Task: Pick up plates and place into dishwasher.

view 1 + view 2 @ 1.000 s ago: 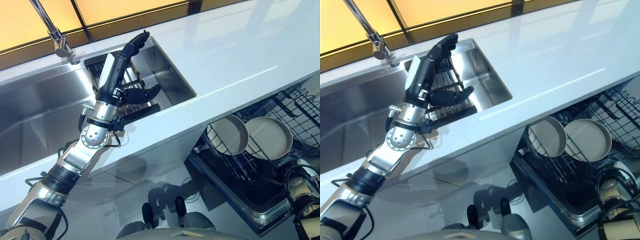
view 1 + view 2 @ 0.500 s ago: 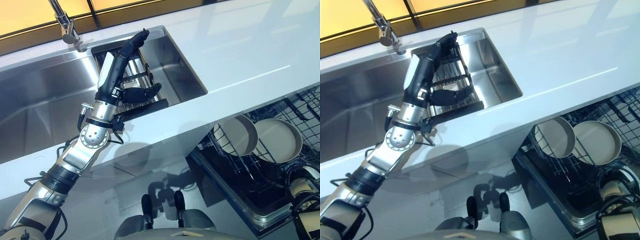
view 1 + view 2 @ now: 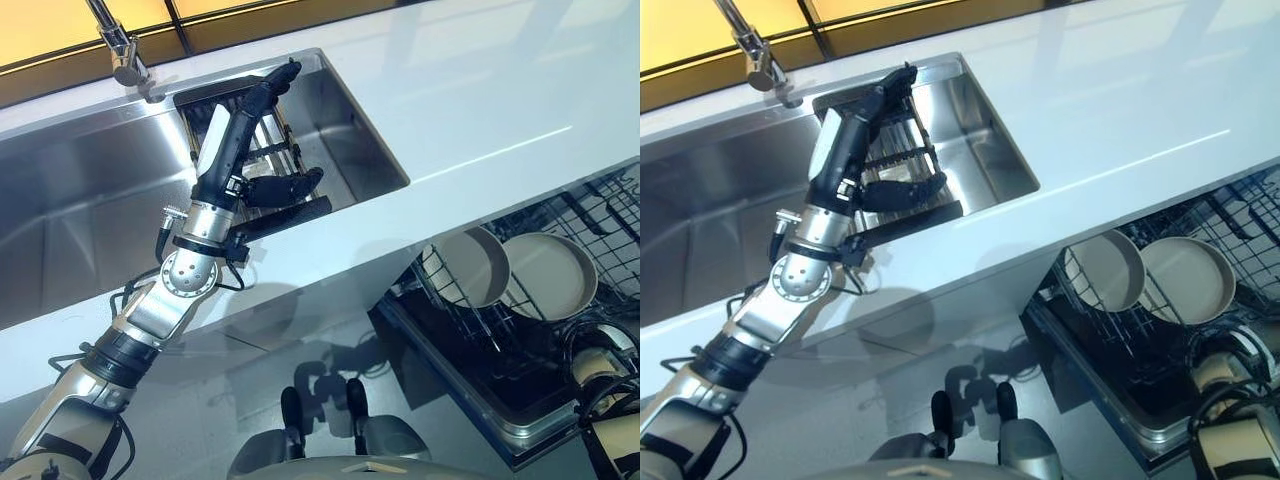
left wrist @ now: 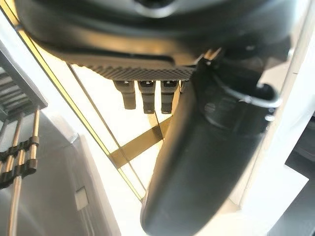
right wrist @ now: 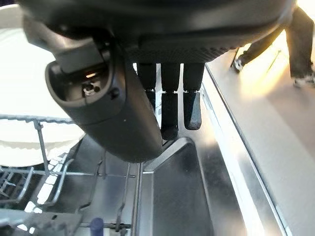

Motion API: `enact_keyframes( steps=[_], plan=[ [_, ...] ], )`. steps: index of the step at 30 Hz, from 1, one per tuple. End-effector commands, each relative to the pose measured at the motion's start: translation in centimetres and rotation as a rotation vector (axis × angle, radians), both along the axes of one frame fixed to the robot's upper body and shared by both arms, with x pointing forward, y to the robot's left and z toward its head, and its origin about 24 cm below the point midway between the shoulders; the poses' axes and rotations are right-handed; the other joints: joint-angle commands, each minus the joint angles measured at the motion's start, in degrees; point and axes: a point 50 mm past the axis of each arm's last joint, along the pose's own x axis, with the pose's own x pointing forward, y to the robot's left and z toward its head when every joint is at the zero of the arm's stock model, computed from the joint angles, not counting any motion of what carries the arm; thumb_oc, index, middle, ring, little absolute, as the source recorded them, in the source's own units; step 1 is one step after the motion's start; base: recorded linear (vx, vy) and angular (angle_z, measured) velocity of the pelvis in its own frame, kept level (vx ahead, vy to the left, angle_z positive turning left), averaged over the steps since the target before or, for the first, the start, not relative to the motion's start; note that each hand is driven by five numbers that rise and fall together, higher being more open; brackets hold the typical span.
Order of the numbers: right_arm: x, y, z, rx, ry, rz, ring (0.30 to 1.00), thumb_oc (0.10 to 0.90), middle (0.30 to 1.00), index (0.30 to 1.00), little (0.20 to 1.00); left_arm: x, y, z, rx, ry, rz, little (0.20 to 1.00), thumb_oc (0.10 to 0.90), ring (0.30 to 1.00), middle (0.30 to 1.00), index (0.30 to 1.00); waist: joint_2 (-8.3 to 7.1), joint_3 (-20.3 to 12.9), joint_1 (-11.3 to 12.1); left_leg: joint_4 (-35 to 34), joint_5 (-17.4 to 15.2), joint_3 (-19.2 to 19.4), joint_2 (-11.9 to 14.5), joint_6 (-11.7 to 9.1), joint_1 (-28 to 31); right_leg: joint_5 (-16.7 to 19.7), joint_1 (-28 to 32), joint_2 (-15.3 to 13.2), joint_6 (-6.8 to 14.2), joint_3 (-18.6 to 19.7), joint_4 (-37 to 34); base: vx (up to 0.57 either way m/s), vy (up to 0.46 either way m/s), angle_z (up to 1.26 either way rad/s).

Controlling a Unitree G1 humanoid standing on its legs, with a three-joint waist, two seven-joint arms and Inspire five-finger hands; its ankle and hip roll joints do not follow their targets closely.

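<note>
2 plates stand on edge in your dishwasher rack, side by side, faces tilted up toward the counter, their rims held between the wire tines. The rack sits pulled out below the white counter, at the lower right of the head views.

Next down in size, the steel sink holds a dark slatted drying rack set away from its right wall (nothing sits on its bars that you can make out).

Your left hand hovers over that rack with fingers straight and loose, thumb out to the side, gripping nothing; the left wrist view agrees. Your right hand hangs by the dishwasher rack with fingers straight and empty, a plate pale beyond it.

Against 0.5 s ago, the whole scene has slid slightly across the picture, so your head camera moved; the left hand keeps the same pose over the rack, and the plates lie as they did.
</note>
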Motion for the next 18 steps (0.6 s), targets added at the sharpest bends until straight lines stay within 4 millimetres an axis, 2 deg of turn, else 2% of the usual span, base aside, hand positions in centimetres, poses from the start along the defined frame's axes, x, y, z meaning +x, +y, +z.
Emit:
enact_keyframes(
  steps=[1, 2, 4, 7, 10, 12, 14, 18],
  plan=[
    [7.2, 8.6, 0.1, 0.295, -0.309, 0.262, 0.300, 0.100, 0.300, 0.300, 0.200, -1.2, -3.0, 6.8, -0.078, -0.328, -0.160, 0.900, 0.800, 0.900, 0.900, 0.900, 5.37, 1.67, 2.32, 0.32, -8.66, -0.59, -2.30, 1.59, 1.27, -4.01, 0.96, 3.39, -0.46, -1.53, 0.62, 0.00, 0.000, 0.00],
    [8.6, 9.3, 1.5, 0.295, -0.397, 0.292, 0.300, 0.100, 0.300, 0.300, 0.200, -1.1, -3.0, 6.8, -0.078, -0.329, -0.160, 0.900, 0.800, 0.900, 0.900, 0.900, 5.45, 1.70, 2.36, 0.32, -8.67, -0.75, -2.36, 1.58, 1.29, -4.03, 0.97, 3.42, -0.54, -1.59, 0.62, 0.00, 0.000, 0.00],
    [9.7, 9.9, 2.7, 0.279, -0.449, 0.322, 0.300, 0.100, 0.300, 0.300, 0.200, -1.0, -3.0, 6.7, -0.079, -0.328, -0.158, 0.900, 0.800, 0.900, 0.900, 0.900, 5.44, 1.66, 2.47, 0.32, -8.64, -0.83, -2.36, 1.55, 1.34, -4.02, 1.03, 3.45, -0.65, -1.63, 0.62, 0.00, 0.000, 0.00],
    [11.0, 10.0, 4.7, 0.239, -0.499, 0.358, 0.300, 0.100, 0.300, 0.300, 0.200, -0.7, -3.1, 6.6, -0.083, -0.323, -0.152, 0.900, 0.800, 0.900, 0.900, 0.900, 5.32, 1.38, 2.64, 0.32, -8.81, -1.00, -2.45, 1.57, 1.56, -4.13, 1.27, 3.47, -0.69, -1.67, 0.62, 0.00, 0.000, 0.00],
    [11.6, 9.7, 5.6, 0.208, -0.506, 0.373, 0.300, 0.100, 0.300, 0.300, 0.200, -0.6, -3.2, 6.6, -0.084, -0.320, -0.149, 0.900, 0.800, 0.900, 0.900, 0.900, 5.19, 1.20, 2.84, 0.32, -8.86, -1.16, -2.50, 1.55, 1.68, -4.19, 1.44, 3.46, -0.71, -1.75, 0.62, 0.00, 0.000, 0.00],
    [11.8, 9.4, 6.2, 0.189, -0.505, 0.379, 0.300, 0.100, 0.300, 0.300, 0.200, -0.5, -3.1, 6.5, -0.083, -0.317, -0.147, 0.900, 0.800, 0.900, 0.900, 0.900, 5.10, 1.05, 3.01, 0.32, -8.85, -1.22, -2.51, 1.53, 1.77, -4.20, 1.58, 3.45, -0.73, -1.84, 0.62, 0.00, 0.000, 0.00],
    [12.3, 8.1, 7.9, 0.118, -0.477, 0.397, 0.300, 0.100, 0.300, 0.300, 0.200, -0.3, -2.9, 6.4, -0.077, -0.308, -0.138, 0.900, 0.800, 0.900, 0.900, 0.900, 4.57, 0.41, 3.50, 0.32, -8.95, -1.65, -2.64, 1.55, 2.03, -4.31, 2.00, 3.47, -0.68, -2.06, 0.62, 0.03, 0.005, 0.00],
    [12.3, 7.0, 8.9, 0.065, -0.419, 0.414, 0.300, 0.100, 0.300, 0.300, 0.200, -0.1, -2.8, 6.3, -0.071, -0.298, -0.127, 0.900, 0.800, 0.900, 0.900, 0.900, 3.88, -0.16, 3.93, 0.32, -8.91, -2.11, -2.75, 1.60, 2.28, -4.29, 2.37, 3.46, -0.64, -2.37, 0.62, 0.00, 0.000, 0.00]
  ],
)
